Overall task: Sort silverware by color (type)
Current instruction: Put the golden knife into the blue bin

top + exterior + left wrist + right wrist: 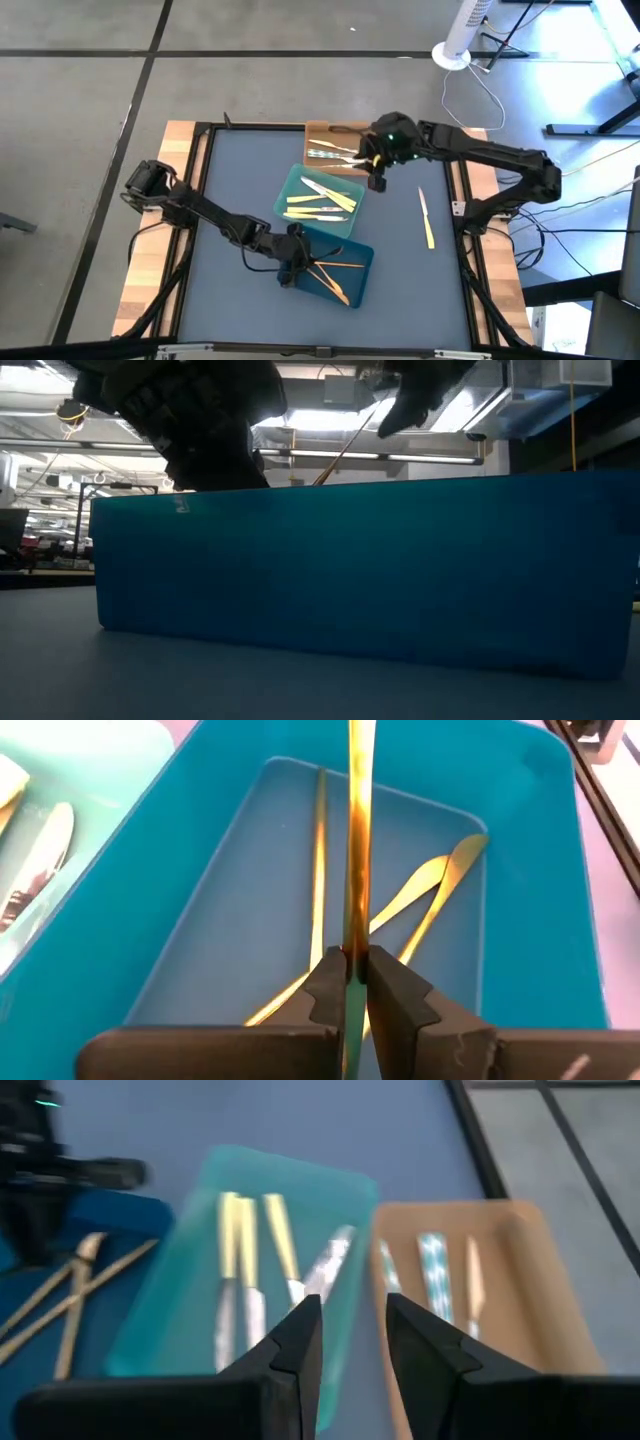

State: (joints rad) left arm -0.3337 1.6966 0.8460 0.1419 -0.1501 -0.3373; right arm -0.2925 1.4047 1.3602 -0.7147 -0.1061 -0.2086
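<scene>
An orange-tan utensil [358, 840] is pinched edge-on between the fingers of the left gripper [356, 982], right over the dark blue tray [362, 283] near the middle of the mat [240, 180]. A few more orange-tan pieces [318, 870] are already lying crossed in the bottom of that tray, so the step in hand looks like the drop-off.

To get it done cleanly, the utensil should probably be lowered further before the fingers are spread, since it's held by one end and stands up steeply; let go from height and it could tip over the tray wall. The low view shows the thin orange handle [338, 460] poking up above the tray's near wall, so it isn't down inside yet. Best if it's laid down along the tray's long direction, beside the ones already there.

The right gripper [350, 1335] hangs over the back part of the mat, above where the teal tray [290, 185] meets the orange tray [318, 130], fingers spread and nothing between them. Pale yellow pieces [320, 205] sit in the teal tray, silver-grey ones [330, 153] in the orange tray.

One pale yellow utensil [426, 218] is left loose on the mat near its right edge, so that's likely next to be fetched.
</scene>
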